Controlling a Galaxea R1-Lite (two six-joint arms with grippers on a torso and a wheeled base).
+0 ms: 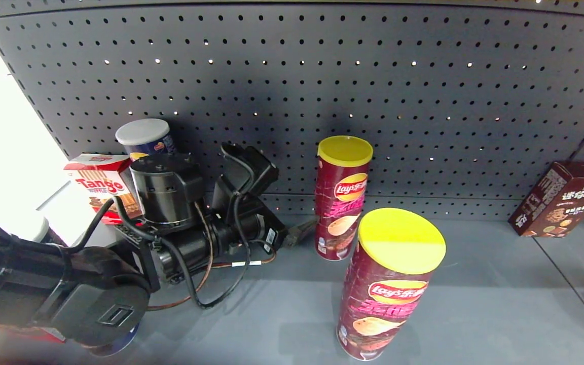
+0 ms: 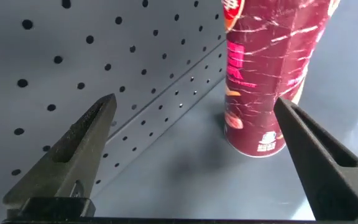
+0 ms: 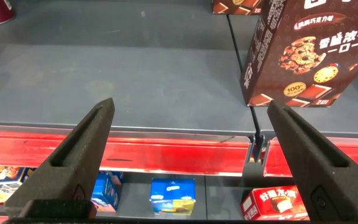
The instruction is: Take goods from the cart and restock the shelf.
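**Jaws wide beside the back chip can**

Jaws of the left gripper [image 1: 299,234] stand wide apart and hold nothing. They sit low over the shelf [image 1: 474,304], left of centre in the head view, and point at the back chip can [image 1: 342,197]. That can stands upright near the pegboard [image 1: 322,76], a little above the middle of the frame. The front chip can [image 1: 388,289] stands upright too, lower and to the right, apart from the first.

In the left wrist view the left gripper [image 2: 194,102] has bare shelf and pegboard between its fingers. The back chip can [image 2: 266,74] lies ahead of the jaws and off toward one finger, not between them. Whether that fingertip touches the can's side I cannot tell.

My reading is that this can is placed and the arm's job is to come away cleanly. To do that well, keep the jaws spread and draw straight back along the arm's own line. Any sideways sweep could tip the tall, narrow can. The wafer box [image 1: 102,185] and blue can [image 1: 142,137] at the left of the frame crowd the elbow side.

The right gripper [image 3: 190,104] is also wide and empty. It hangs before the shelf's red rail [image 3: 166,152], near the cookie box [image 3: 303,56].
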